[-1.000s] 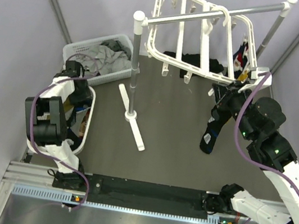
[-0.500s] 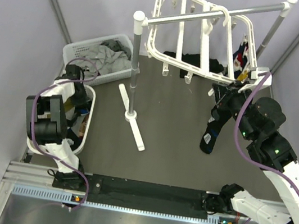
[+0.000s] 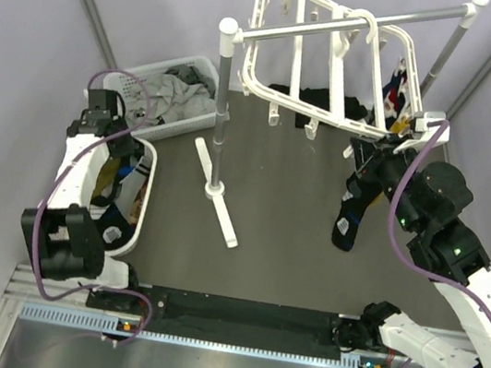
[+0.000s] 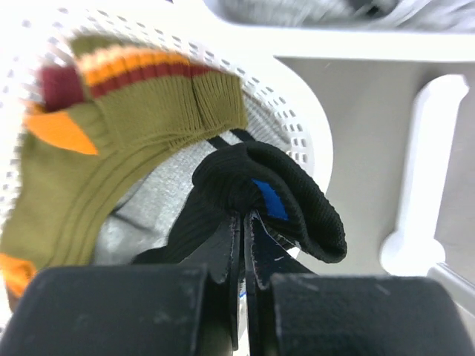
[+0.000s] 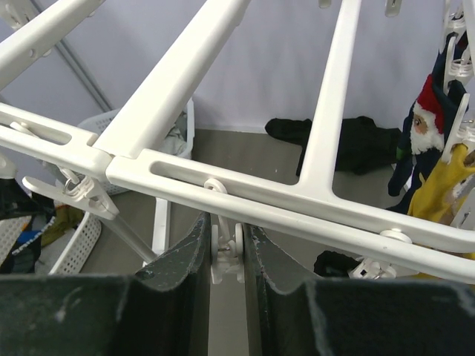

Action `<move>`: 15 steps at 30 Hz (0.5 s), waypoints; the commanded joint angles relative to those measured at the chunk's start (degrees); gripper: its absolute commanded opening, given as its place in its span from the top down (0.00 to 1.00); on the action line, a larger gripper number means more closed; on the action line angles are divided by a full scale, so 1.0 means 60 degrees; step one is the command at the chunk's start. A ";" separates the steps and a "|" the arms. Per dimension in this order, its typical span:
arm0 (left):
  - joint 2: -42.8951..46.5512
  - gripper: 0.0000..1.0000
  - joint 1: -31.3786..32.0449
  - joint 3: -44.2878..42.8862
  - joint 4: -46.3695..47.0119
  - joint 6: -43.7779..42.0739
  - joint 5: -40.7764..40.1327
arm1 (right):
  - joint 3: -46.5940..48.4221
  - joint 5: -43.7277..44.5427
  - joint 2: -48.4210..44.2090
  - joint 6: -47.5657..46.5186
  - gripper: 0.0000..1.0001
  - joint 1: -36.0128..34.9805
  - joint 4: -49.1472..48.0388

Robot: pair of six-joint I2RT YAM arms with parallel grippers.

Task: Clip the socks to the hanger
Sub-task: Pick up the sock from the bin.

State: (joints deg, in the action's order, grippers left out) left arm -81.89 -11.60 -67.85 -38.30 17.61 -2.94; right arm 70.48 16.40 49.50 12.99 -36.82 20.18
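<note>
Over the white oval basket [image 3: 144, 210] at the left, my left gripper [image 3: 106, 136] is shut on a black sock with a blue mark [image 4: 286, 196], pinched at a fold between the fingertips [image 4: 243, 222]. An olive sock with orange and red stripes [image 4: 126, 126] lies in the basket beside it. The white hanger [image 3: 330, 62] hangs from the pole at the back. My right gripper [image 3: 364, 152] is shut on one of its small white clips [image 5: 226, 252] under a frame bar [image 5: 312, 204]. A dark sock [image 3: 351, 210] hangs below that corner. A red-and-white patterned sock [image 5: 424, 130] and a yellow sock [image 5: 438, 185] are clipped at the right.
The grey pole rack [image 3: 220, 124] with white feet stands mid-table and carries the hanger. A white laundry basket [image 3: 198, 69] with pale grey cloths sits at the back left. A plain black garment [image 3: 333, 103] lies on the table under the hanger.
The left gripper has shut on the black sock and lifted up and back out of the oval basket. The right arm has stayed at the clip.
</note>
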 commanded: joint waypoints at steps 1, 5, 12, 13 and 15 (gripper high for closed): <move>0.1019 1.00 -0.0001 -0.0600 -0.0618 -0.0122 -0.0301 | 0.0324 -0.0127 -0.0061 -0.0217 0.90 0.0116 0.0312; 0.1926 1.00 0.0028 -0.1140 -0.0691 -0.0297 0.0078 | 0.0353 -0.0214 -0.0002 -0.0247 0.90 0.0116 0.0284; 0.2939 1.00 0.0189 -0.2459 -0.0560 -0.0034 0.2346 | 0.0529 -0.0361 0.0115 -0.0349 0.91 0.0116 0.0444; 0.3056 1.00 0.0233 -0.2634 -0.0530 0.0010 0.2597 | 0.0544 -0.0375 0.0130 -0.0349 0.91 0.0101 0.0444; 0.3305 1.00 0.0248 -0.3206 -0.0559 0.0127 0.3268 | 0.0573 -0.0419 0.0144 -0.0335 0.91 0.0116 0.0430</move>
State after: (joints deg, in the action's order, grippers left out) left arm -65.93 -10.68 -80.79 -43.68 16.91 6.66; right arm 71.18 15.31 50.19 11.94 -36.82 21.23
